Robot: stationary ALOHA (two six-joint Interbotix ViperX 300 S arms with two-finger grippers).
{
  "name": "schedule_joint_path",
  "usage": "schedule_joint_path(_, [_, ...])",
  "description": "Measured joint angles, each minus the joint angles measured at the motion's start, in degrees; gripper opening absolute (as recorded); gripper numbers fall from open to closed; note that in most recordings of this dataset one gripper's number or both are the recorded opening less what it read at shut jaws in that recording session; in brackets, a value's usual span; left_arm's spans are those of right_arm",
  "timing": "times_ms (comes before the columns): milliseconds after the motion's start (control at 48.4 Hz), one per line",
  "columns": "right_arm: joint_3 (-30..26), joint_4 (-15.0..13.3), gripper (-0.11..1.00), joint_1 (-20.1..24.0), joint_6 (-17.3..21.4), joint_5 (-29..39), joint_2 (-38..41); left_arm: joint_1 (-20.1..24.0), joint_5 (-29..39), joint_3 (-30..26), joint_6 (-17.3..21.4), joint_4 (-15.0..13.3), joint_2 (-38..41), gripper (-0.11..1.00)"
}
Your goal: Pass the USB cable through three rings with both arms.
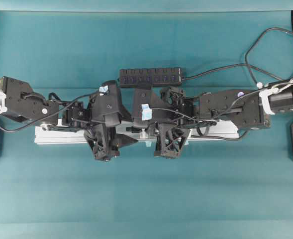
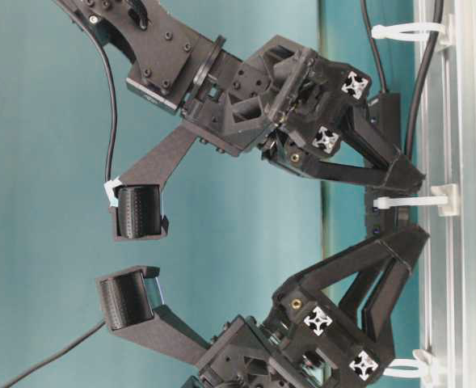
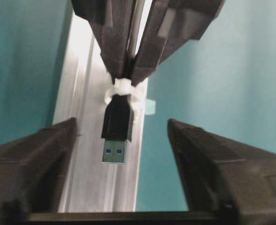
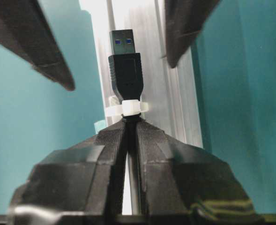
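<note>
The right gripper [image 4: 132, 129] is clamped on the USB cable [image 4: 125, 70] just behind the middle ring [image 4: 128, 108] — the plug pokes through, mid-rail [image 3: 88, 154] — so the left gripper [image 3: 121, 140], fingers apart, can flank and take it.

No readable text, labels, brand marks, numbers or signs in any view. Nothing printed legible on the USB hub [image 1: 150, 77], the silver rail [image 1: 221, 130], the light-blue tape patches [image 1: 146, 112] or the USB plug [image 3: 115, 126].
</note>
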Motion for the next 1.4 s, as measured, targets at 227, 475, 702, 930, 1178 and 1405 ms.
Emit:
schedule_joint_path(227, [0.0, 0.0, -0.08, 0.1, 0.0, 0.0, 0.0, 0.1, -0.1, 0.0, 0.2, 0.0, -0.1, 0.25])
schedule_joint_path(475, [0.0, -0.1, -0.07, 0.2, 0.1, 0.1, 0.0, -0.1, -0.1, 0.3, 0.4, 0.0, -0.1, 0.25])
schedule_joint_path(702, [-0.1, 0.0, -0.07, 0.3, 0.1, 0.3, -0.1, -0.3, -0.2, 0.4, 0.4, 0.1, -0.1, 0.25])
schedule_joint_path(930, [0.1, 0.0, 0.05, 0.5, 0.2, 5.7, 0.0, -0.6, 0.0, 2.2, -0.3, 0.1, -1.3, 0.25])
schedule_joint_path(1178, [0.1, -0.4, 0.63, 0.7, 0.2, 8.5, -1.8, -0.7, 3.0, 3.5, -0.4, 0.1, -4.3, 0.25])
schedule_joint_path(1405, [0.0, -1.9, 0.62, 0.5, 0.2, 6.6, -3.0, -0.8, 5.2, 4.0, -0.4, 0.1, -5.5, 0.25])
